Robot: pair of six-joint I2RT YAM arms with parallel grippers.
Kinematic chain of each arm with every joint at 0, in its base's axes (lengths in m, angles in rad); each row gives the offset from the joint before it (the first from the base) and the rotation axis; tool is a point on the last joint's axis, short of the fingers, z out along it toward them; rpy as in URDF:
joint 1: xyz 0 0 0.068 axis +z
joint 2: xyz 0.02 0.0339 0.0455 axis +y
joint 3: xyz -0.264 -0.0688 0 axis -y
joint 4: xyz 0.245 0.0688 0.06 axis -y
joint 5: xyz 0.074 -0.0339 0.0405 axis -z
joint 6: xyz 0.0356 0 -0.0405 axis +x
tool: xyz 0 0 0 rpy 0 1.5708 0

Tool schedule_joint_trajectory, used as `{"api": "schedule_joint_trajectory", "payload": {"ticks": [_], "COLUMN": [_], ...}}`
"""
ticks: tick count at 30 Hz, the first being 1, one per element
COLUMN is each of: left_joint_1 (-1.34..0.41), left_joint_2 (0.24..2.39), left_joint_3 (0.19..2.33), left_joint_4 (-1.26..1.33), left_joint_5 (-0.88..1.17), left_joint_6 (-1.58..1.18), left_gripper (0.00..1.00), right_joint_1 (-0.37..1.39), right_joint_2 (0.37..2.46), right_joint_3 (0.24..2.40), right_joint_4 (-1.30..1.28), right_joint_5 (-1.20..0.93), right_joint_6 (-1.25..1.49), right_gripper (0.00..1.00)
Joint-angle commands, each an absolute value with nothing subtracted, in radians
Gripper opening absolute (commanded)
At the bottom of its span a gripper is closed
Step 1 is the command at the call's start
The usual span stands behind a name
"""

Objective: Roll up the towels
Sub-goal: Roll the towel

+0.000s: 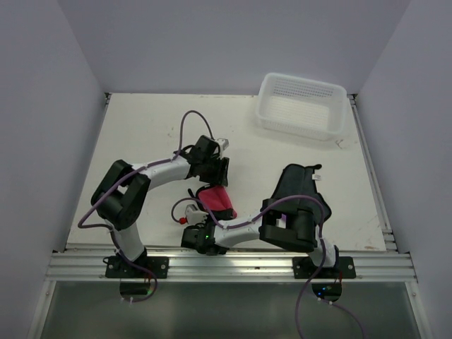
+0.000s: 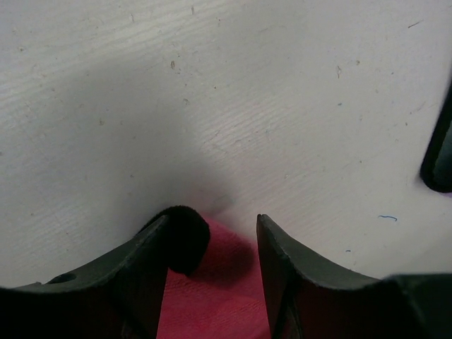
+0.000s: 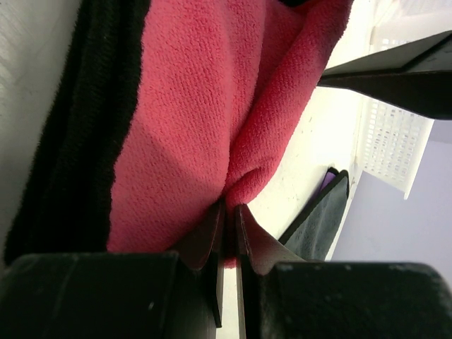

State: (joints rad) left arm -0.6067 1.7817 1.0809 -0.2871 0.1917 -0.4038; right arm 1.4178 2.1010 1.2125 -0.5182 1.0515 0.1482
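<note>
The right gripper (image 3: 227,212) has its jaws pressed almost together, only a thin slit between them, pinching a fold of the pink-red towel (image 3: 191,120) at its near edge; the cloth bunches up from the pinch, and a black fabric band (image 3: 78,120) runs along one side of it. From above, that gripper (image 1: 200,220) sits low by the front of the table (image 1: 141,134), the towel (image 1: 217,200) lying as a small crumpled lump just beyond it, between the two arms. The left gripper (image 2: 224,233) is open, its two fingers (image 2: 152,247) spread with a clear gap, and the red cloth (image 2: 219,296) lies in that gap beneath them, with a dark rolled edge curling against the inside of one finger; whether the fingers actually press the cloth is hard to tell from this close view. From above, the left gripper (image 1: 215,169) hangs just behind the towel. A second, dark towel (image 1: 300,185) lies flat to the right, partly under the right arm, and the wrist view shows a sliver of purple at its corner (image 3: 328,180). A white basket (image 1: 302,106) stands at the far right of the table, well apart from both towels.
</note>
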Motion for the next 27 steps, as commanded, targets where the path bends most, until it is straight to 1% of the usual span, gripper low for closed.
{"api": "schedule_joint_trajectory", "payload": {"ticks": [1, 3, 6, 7, 9, 10, 12, 13, 17, 18, 21, 23, 26, 27], "left_joint_1": [-0.612, -0.614, -0.617, -0.618, -0.617, -0.62, -0.62, -0.62, -0.618, -0.618, -0.617, -0.617, -0.617, -0.618], "left_joint_2": [1.812, 1.821, 1.841, 1.851, 1.859, 1.861, 1.861, 1.859, 1.852, 1.852, 1.839, 1.829, 1.819, 1.821], "left_joint_3": [1.126, 1.132, 1.137, 1.138, 1.138, 1.135, 1.121, 1.117, 1.072, 1.057, 1.019, 0.999, 0.965, 0.96], "left_joint_4": [-0.31, -0.311, -0.308, -0.308, -0.307, -0.301, -0.287, -0.275, -0.206, -0.193, -0.123, -0.071, -0.017, -0.017], "left_joint_5": [0.164, 0.16, 0.147, 0.143, 0.141, 0.138, 0.133, 0.133, 0.144, 0.146, 0.161, 0.166, 0.176, 0.182], "left_joint_6": [-0.377, -0.376, -0.373, -0.373, -0.373, -0.373, -0.374, -0.374, -0.383, -0.387, -0.4, -0.414, -0.431, -0.433], "left_gripper": [0.54, 0.52, 0.45, 0.38, 0.34, 0.28, 0.23, 0.17, 0.0, 0.0, 0.0, 0.0, 0.0, 0.0], "right_joint_1": [1.394, 1.393, 1.393, 1.393, 1.391, 1.388, 1.387, 1.387, 1.376, 1.371, 1.361, 1.356, 1.347, 1.344], "right_joint_2": [2.152, 2.151, 2.149, 2.148, 2.146, 2.143, 2.138, 2.134, 2.1, 2.092, 2.045, 2.007, 1.955, 1.944], "right_joint_3": [1.198, 1.198, 1.197, 1.197, 1.195, 1.195, 1.193, 1.192, 1.169, 1.163, 1.138, 1.115, 1.086, 1.077], "right_joint_4": [-0.483, -0.485, -0.483, -0.483, -0.485, -0.485, -0.486, -0.486, -0.479, -0.477, -0.462, -0.446, -0.425, -0.417], "right_joint_5": [0.802, 0.802, 0.804, 0.804, 0.804, 0.804, 0.805, 0.807, 0.808, 0.805, 0.796, 0.778, 0.764, 0.764], "right_joint_6": [0.206, 0.206, 0.206, 0.207, 0.209, 0.209, 0.213, 0.216, 0.232, 0.239, 0.262, 0.273, 0.293, 0.301], "right_gripper": [0.0, 0.0, 0.0, 0.0, 0.0, 0.0, 0.0, 0.0, 0.0, 0.0, 0.05, 0.06, 0.05, 0.0]}}
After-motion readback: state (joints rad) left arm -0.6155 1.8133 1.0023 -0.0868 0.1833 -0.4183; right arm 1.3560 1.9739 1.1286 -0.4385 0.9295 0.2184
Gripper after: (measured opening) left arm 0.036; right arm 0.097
